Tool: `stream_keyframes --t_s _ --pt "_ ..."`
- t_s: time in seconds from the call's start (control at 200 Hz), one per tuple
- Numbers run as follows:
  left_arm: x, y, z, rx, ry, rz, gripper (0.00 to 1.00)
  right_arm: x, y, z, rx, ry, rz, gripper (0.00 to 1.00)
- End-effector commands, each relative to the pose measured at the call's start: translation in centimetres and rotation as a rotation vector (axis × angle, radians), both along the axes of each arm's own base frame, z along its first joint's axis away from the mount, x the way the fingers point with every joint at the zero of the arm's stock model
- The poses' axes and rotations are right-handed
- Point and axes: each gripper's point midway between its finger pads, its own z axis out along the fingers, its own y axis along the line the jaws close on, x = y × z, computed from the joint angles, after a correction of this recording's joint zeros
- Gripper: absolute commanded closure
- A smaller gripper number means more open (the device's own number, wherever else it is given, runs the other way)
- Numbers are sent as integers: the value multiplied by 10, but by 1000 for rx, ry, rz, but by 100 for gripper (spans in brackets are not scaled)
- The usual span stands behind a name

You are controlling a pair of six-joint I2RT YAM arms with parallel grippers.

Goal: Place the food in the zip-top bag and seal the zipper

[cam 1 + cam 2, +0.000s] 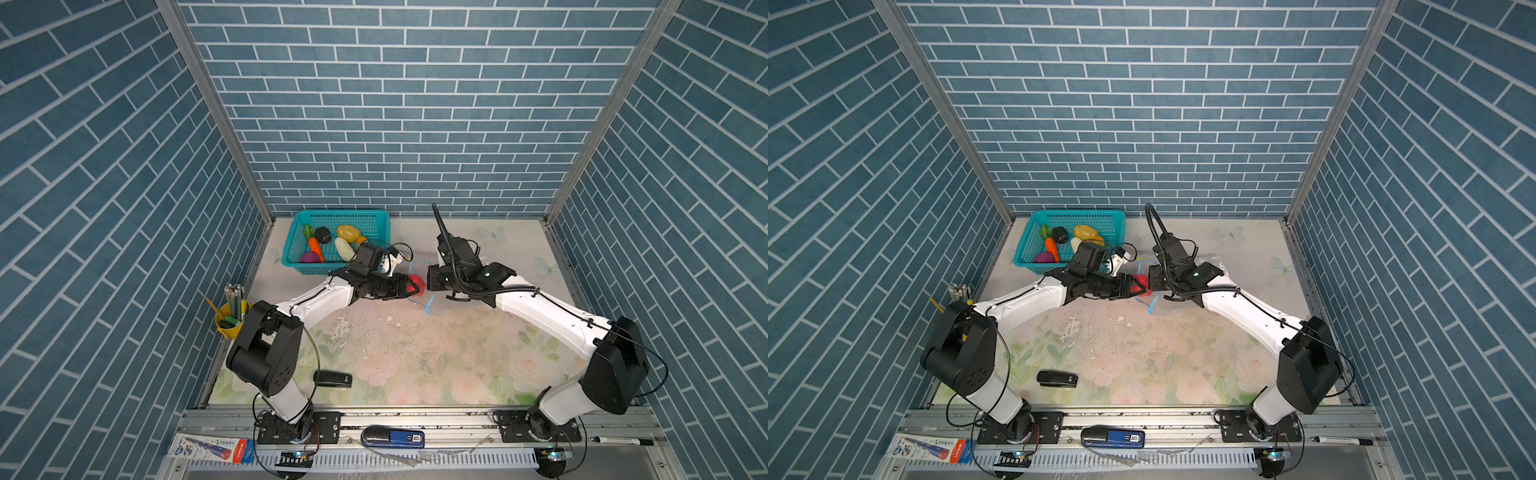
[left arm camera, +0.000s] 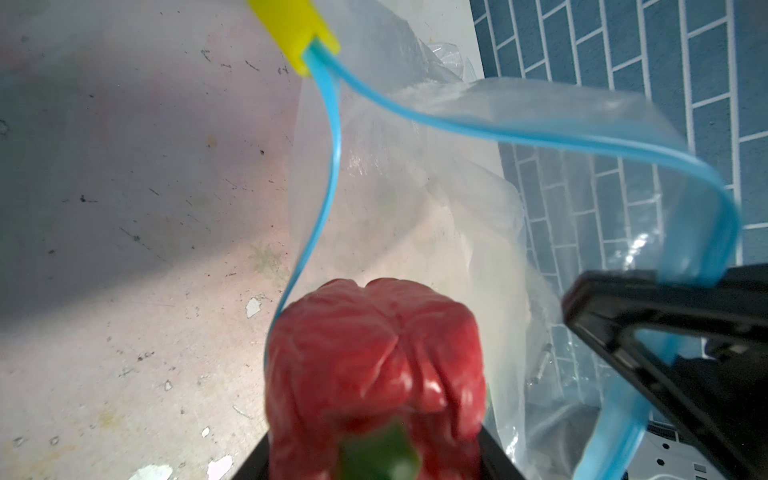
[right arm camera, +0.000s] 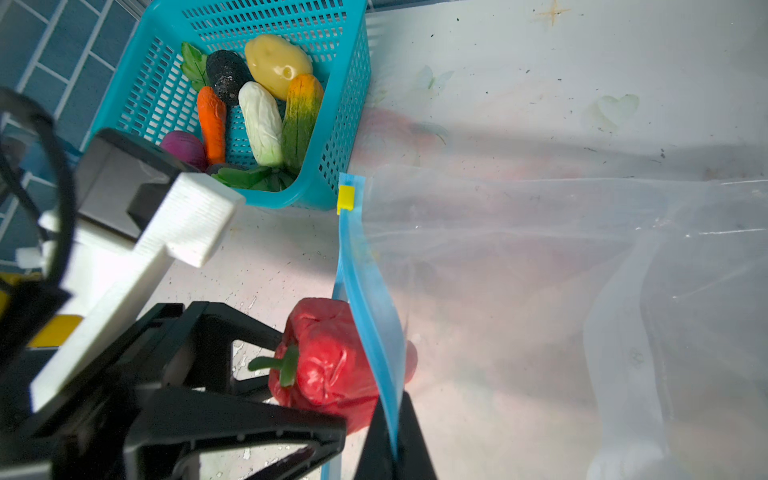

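The red pepper (image 3: pixel 328 357) is sitting at the mouth of the zip-top bag (image 3: pixel 540 291), near the middle of the table (image 1: pixel 415 353), with its blunt end just crossing the zipper (image 3: pixel 361 282) and its green stem pointing left. The left gripper (image 1: pixel 406 286) is grasping the pepper by the stem end, jaws part-way apart around its body. The pepper's long axis is running left to right, square to the zipper, which is running near to far; the bag's interior is lying directly right of the pepper. The right gripper (image 3: pixel 392 440) is clamped fully on the upper lip of the zipper, lifting it so that the mouth is gaping. The yellow slider (image 3: pixel 345 198) is parked at the far end. The coming move appears to call for a straight push rightward, then a release. The rest of the food (image 3: pixel 262 120) is waiting in the teal basket (image 1: pixel 311 268), far left.
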Motion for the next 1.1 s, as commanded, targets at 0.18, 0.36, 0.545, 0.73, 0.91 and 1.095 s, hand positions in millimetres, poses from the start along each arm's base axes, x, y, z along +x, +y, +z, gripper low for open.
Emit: stream_keyframes --t_s 0.18,0.36,0.545,0.73,0.91,1.095 --pt "-3 0 -4 18 -17 -12 55 2 2 -4 25 23 -13 100" --pt "-4 2 -4 26 -20 -12 50 1 4 -7 30 33 -11 100" --pt "-3 2 -2 27 -29 -9 44 2 4 -5 33 31 -12 100" --pt "-2 2 -1 30 -30 -5 41 1 4 -5 34 30 -10 100" --pt "-1 2 0 28 -32 -1 37 1 3 -5 34 27 -11 100" --pt "-1 2 0 30 -34 3 33 1 2 -6 33 28 -15 100"
